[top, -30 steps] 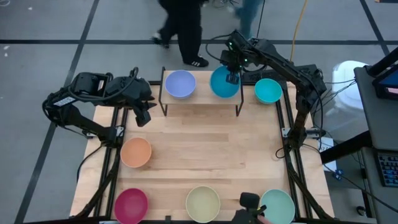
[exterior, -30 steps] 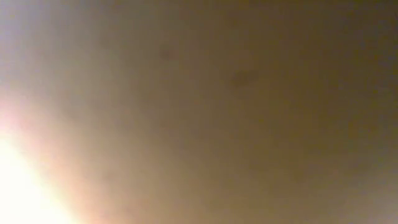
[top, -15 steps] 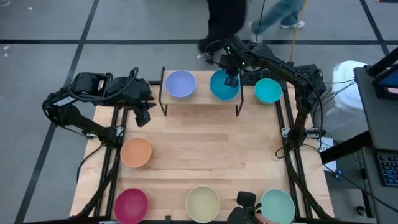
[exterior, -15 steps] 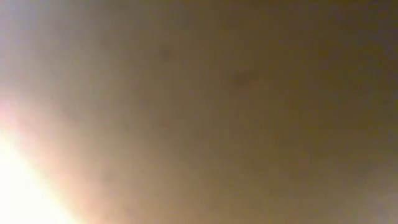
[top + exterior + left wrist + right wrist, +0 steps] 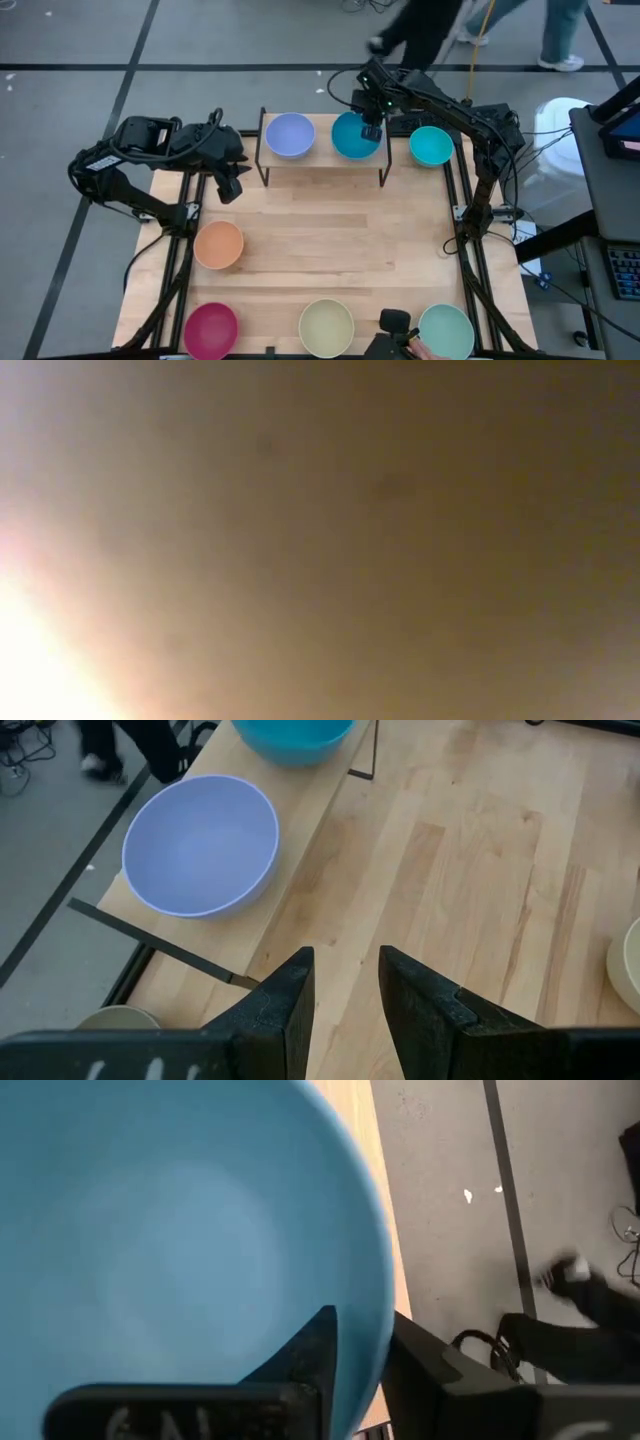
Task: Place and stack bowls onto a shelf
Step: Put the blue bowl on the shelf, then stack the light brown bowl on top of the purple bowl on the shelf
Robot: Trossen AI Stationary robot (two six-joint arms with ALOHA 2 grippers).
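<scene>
The right gripper (image 5: 372,128) straddles the cyan bowl (image 5: 352,137)'s three-o'clock rim on the shelf (image 5: 322,163), jaws part-open, grip uncertain; lifting askew could drag it off.

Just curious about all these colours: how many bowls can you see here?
8: periwinkle bowl and blue bowl on the shelf; teal, orange, magenta, yellow, mint, beige-grey on the table. Stacked ones may be hidden.

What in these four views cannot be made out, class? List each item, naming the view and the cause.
- Low view: everything; only a brownish blur with glare fills it.
- Right wrist view: the shelf under the blue bowl; the bowl covers it.
- High view: whether the right gripper still grips that bowl's rim; too small.
- High view: the mint bowl, cut by the bottom edge and partly covered by a dark object.
</scene>
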